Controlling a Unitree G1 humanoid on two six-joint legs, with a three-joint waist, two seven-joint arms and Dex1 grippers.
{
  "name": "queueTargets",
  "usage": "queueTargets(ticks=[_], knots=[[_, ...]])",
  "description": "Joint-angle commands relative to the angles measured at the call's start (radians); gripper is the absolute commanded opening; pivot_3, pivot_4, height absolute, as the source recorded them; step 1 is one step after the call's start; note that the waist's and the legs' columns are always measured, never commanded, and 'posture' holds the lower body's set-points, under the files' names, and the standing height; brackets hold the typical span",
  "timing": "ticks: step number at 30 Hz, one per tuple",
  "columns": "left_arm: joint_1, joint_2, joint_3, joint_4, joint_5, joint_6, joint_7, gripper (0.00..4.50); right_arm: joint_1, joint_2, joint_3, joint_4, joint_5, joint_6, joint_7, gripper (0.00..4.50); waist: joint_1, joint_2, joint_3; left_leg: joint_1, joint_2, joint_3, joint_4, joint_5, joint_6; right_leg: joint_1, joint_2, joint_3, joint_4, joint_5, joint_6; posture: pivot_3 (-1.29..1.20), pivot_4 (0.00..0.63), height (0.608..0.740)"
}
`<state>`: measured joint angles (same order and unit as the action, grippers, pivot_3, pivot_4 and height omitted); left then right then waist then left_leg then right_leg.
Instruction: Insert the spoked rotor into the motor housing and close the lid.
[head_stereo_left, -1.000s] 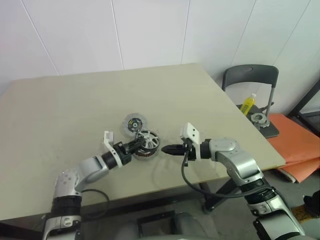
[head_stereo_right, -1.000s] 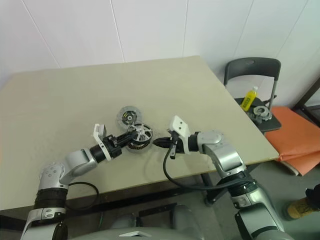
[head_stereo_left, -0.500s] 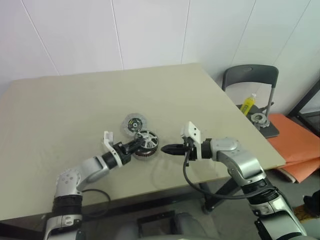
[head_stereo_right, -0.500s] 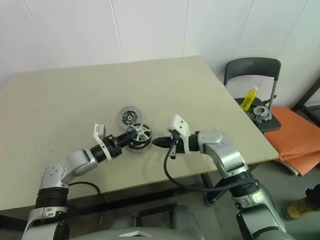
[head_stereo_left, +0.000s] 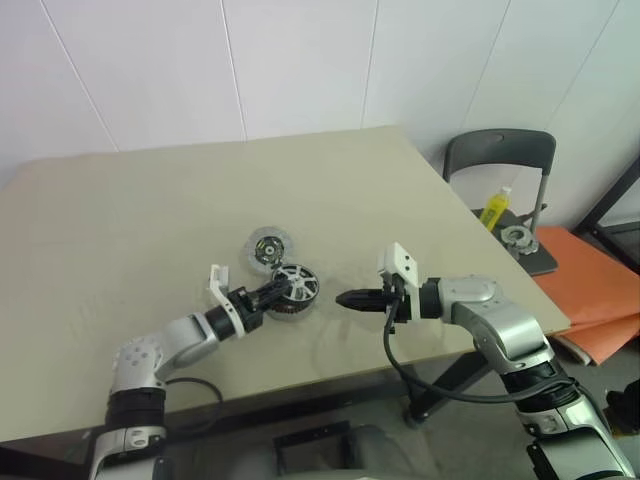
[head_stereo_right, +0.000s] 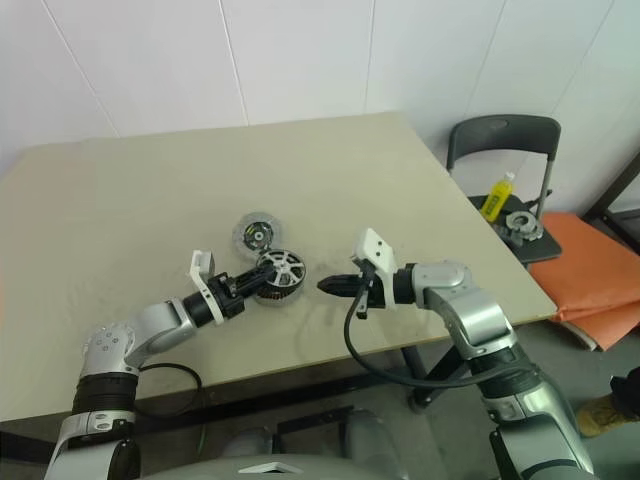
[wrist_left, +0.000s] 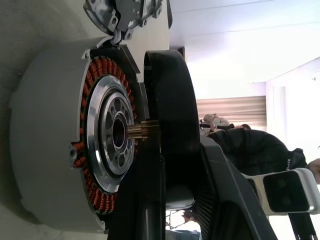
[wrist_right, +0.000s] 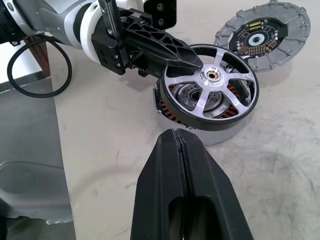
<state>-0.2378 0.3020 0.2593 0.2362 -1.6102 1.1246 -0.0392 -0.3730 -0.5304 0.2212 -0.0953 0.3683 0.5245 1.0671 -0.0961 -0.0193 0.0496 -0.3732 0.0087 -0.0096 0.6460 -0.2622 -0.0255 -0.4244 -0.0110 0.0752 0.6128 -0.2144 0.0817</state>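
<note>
Spoked rotor (wrist_right: 210, 95), 1 unit: clamped by its rim in left gripper (wrist_right: 192, 60), tilted over motor housing (wrist_left: 47, 150) beside lid (wrist_right: 262, 35); right gripper (wrist_right: 175, 142) clenched empty nearby; level rotor, align hub, then press.

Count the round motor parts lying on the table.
2: the motor housing; the lid flat behind it.

A pale beige desk (head_stereo_left: 150, 200) carries two things near the middle of its front half: the grey motor housing (wrist_right: 212, 134), copper windings showing, and just behind it, toward the far edge, the flat silver-grey lid (head_stereo_left: 268, 244).
</note>
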Motion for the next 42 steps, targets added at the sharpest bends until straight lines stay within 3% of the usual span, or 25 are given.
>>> queueTargets(ticks=[1, 14, 24, 42], knots=[[-0.005, 0.006, 0.021, 0.019, 0.027, 0.014, -0.007, 0.47, -0.022, -0.003, -0.027, -0.027, 0.017, -0.009, 0.001, 0.0, 0.0, 0.0, 0.0, 0.0, 0.0, 0.0, 0.0, 0.0, 0.0, 0.0, 0.0, 0.0, 0.0, 0.0, 0.0, 0.0, 0.0, 0.74], [-0.028, -0.007, 0.038, 0.053, 0.13, -0.007, -0.051, 0.47, -0.028, 0.002, -0.028, -0.024, 0.018, -0.01, -0.002, 0.0, 0.001, 0.0, 0.0, 0.001, 0.0, 0.0, 0.001, 0.0, 0.0, 0.001, 0.0, 0.0, 0.0, 0.0, 0.0, 0.0, 0.0, 0.74], [-0.045, -0.007, 0.047, 0.049, 0.192, 0.032, -0.036, 3.49, -0.033, 0.007, -0.027, -0.012, 0.013, -0.018, -0.006, 0.0, 0.002, 0.001, -0.001, 0.002, 0.0, -0.001, 0.001, 0.0, 0.0, 0.003, 0.0, 0.0, 0.0, 0.0, 0.0, 0.0, 0.0, 0.74], [-0.127, 0.032, 0.069, 0.036, 0.279, 0.087, -0.05, 3.49, -0.04, 0.02, -0.013, 0.007, 0.007, -0.03, -0.005, 0.0, 0.0, 0.0, -0.001, 0.002, 0.0, -0.001, 0.001, 0.0, 0.0, 0.003, 0.0, 0.0, 0.0, 0.0, 0.0, 0.0, 0.0, 0.74]])
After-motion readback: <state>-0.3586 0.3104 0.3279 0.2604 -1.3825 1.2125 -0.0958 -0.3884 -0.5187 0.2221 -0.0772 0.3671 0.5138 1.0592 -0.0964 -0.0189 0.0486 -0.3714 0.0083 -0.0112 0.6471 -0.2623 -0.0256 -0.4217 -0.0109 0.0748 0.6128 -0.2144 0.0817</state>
